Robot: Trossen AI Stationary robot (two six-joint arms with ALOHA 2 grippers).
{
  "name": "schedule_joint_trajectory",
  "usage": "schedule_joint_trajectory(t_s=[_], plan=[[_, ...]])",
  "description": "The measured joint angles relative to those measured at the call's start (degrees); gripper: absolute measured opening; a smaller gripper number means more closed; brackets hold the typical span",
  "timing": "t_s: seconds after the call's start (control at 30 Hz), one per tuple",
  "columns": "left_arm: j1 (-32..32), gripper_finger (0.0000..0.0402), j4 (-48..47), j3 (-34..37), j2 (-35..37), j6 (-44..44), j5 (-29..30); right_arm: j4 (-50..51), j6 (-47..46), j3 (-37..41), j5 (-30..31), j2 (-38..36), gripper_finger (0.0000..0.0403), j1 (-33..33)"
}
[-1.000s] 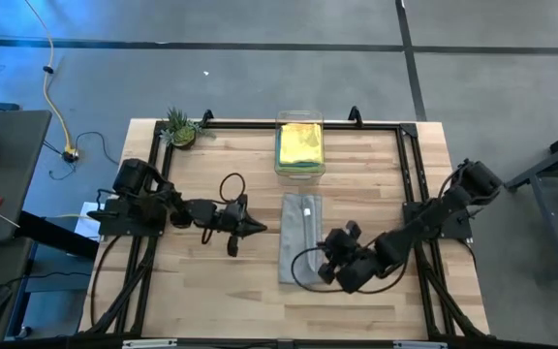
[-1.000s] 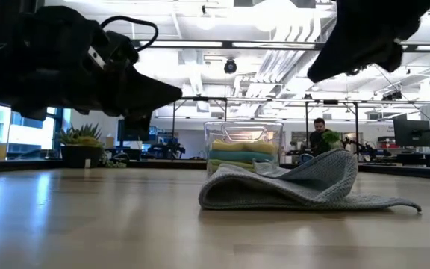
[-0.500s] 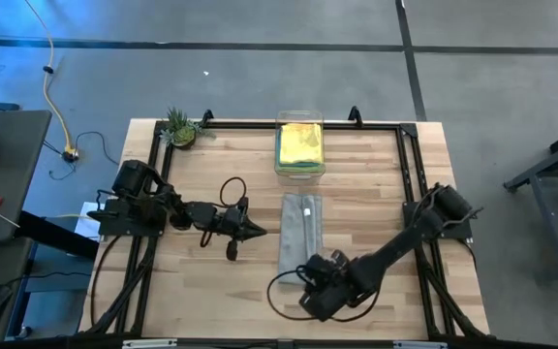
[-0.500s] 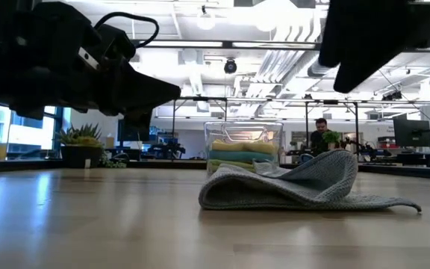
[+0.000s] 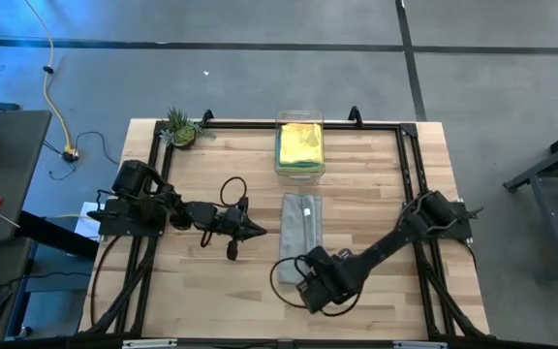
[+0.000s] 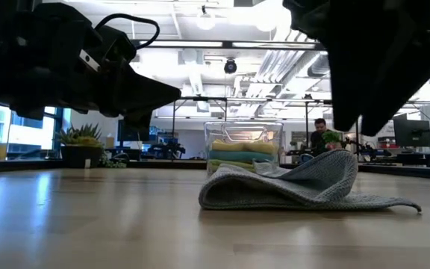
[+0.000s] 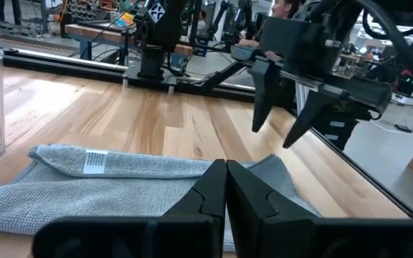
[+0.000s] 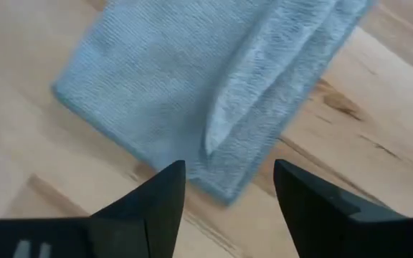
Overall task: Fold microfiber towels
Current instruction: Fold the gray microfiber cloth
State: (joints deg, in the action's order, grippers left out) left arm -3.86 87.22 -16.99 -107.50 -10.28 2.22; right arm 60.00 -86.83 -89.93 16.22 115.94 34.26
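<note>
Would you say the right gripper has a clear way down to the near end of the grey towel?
Probably yes. The right gripper hangs open just over the near end of the grey towel, with nothing between them. The left gripper sits shut, off to the towel's side.

Overhead view straight down, low view level across table, wrist views close, all sharing grey towel (image 5: 300, 236).

Probably a robotics lab: open ceiling ducts (image 6: 275, 63), workbenches (image 7: 120, 39), monitors (image 6: 413, 133) behind the table.
</note>
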Motion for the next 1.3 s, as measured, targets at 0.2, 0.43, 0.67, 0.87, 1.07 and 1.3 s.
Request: schedule_joint_trajectory(t_s=[0.2, 0.43, 0.67, 0.87, 1.07, 1.3], plan=[[0.0, 0.0000, 0.0, 0.0, 0.0, 0.0, 0.2, -6.7, 6.8, 0.0, -1.3, 0.3, 0.0193, -2.2], [0.0, 0.0000, -0.2, 0.0, 0.0, 0.0, 0.1, -5.7, 10.5, 0.0, -5.0, 2.5, 0.0155, -4.0], [0.0, 0.0000, -0.5, 0.0, 0.0, 0.0, 0.1, -10.3, 14.9, 0.0, -10.8, 3.5, 0.0109, -4.2], [0.0, 0.0000, -0.4, 0.0, 0.0, 0.0, 0.1, -9.8, 10.6, 0.0, -13.2, 2.6, 0.0028, -5.3], [0.0, 0.0000, -0.9, 0.0, 0.0, 0.0, 0.1, -9.7, 4.1, 0.0, -16.8, 1.2, 0.0016, -6.6], [0.0, 0.0000, -0.9, 0.0, 0.0, 0.0, 0.1, -8.5, -0.2, 0.0, -18.5, -2.9, 0.0004, -6.9]])
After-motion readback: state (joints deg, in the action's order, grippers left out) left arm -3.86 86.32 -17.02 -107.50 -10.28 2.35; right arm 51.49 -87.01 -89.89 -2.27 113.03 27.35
